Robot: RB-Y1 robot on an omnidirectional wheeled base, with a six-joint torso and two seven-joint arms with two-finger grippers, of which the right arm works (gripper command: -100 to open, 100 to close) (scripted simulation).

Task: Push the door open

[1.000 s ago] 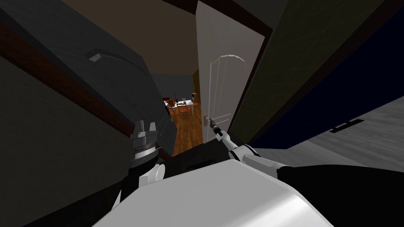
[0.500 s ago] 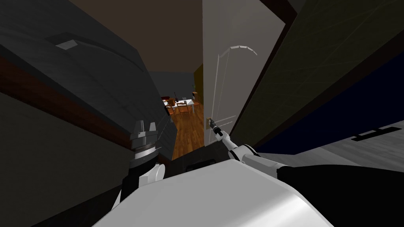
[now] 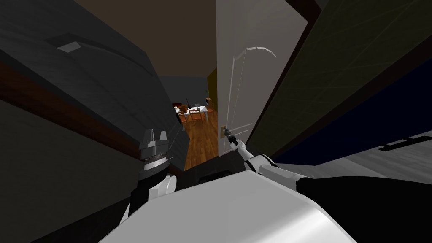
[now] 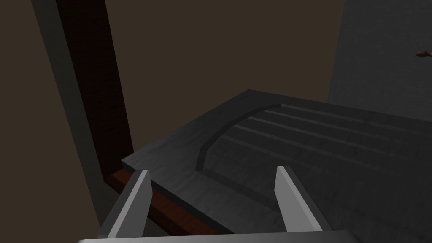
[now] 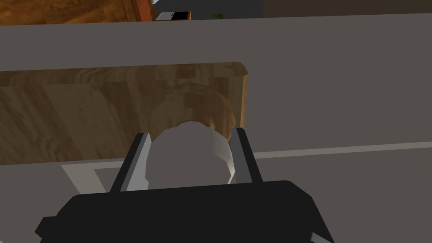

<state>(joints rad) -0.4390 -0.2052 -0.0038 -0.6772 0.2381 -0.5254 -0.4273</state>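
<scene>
- Door (image 3: pixel 249 84): white, panelled with an arched top panel, standing ajar. Its free edge is turned toward the gap; its hinged edge meets the dark wall on the robot's right.
- Knob (image 5: pixel 190 162): grey and rounded, mounted on a wood-grained backplate (image 5: pixel 84 112) that is set right at the door's free edge, low on the leaf as seen from the head camera.
- Right gripper (image 5: pixel 190 133): reached forward from the chest to the knob. Its two fingers are pressed against the knob's opposite sides, so the knob is pinched between them. The dark gripper body is held just short of the backplate.
- Left gripper (image 3: pixel 155 136): raised beside the chest on the robot's left, well apart from the door. In the left wrist view the fingers (image 4: pixel 135 202) are seen spread wide, with nothing between them. A dark grey panelled surface (image 4: pixel 320 143) with an arched inset is seen ahead of them, edged by a red-brown strip (image 4: pixel 168 209).
- Through the gap beside the door's free edge, a wooden floor (image 3: pixel 202 145) is visible, and farther in, a white table (image 3: pixel 197 110) with wooden chairs around it.
</scene>
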